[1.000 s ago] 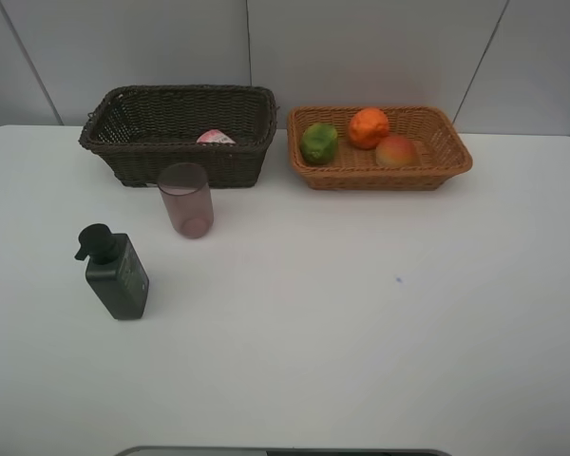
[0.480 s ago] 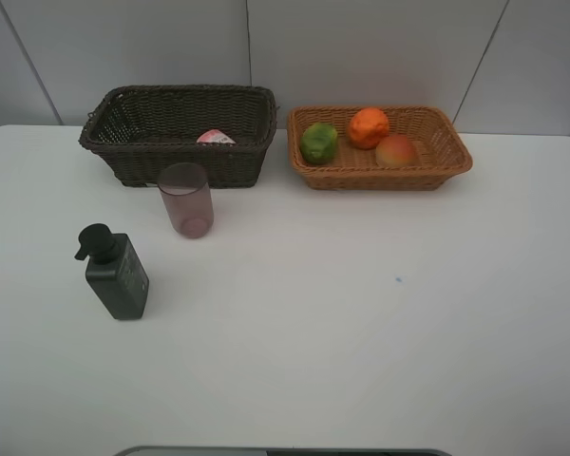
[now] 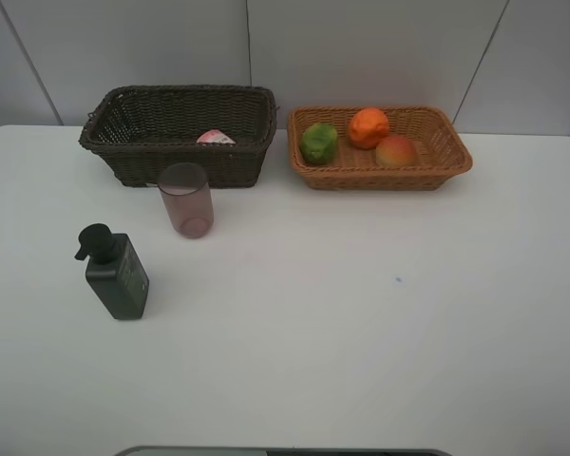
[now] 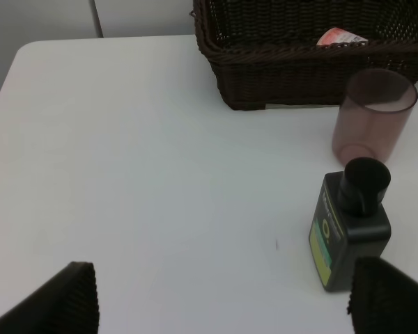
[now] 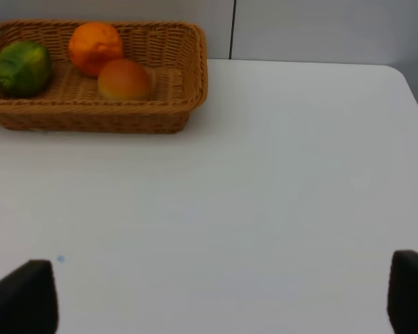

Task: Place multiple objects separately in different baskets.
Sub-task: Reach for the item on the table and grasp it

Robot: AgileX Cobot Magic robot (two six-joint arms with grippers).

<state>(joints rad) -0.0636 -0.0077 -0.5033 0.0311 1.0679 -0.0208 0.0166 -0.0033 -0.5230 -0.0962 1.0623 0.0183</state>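
Left wrist: left tool wide open

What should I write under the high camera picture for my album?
Orange, mango and green fruit sit in the tan basket; the pink cup and dark pump bottle stand on the table.

Pink cup close before dark basket

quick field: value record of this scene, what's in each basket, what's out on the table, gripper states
dark brown wicker basket: pink white-capped spray bottle inside
light tan wicker basket: green round fruit, orange, red-yellow mango
white table: translucent pink cup and dark pump bottle, both upright, apart
left gripper: open, empty
right gripper: open, empty
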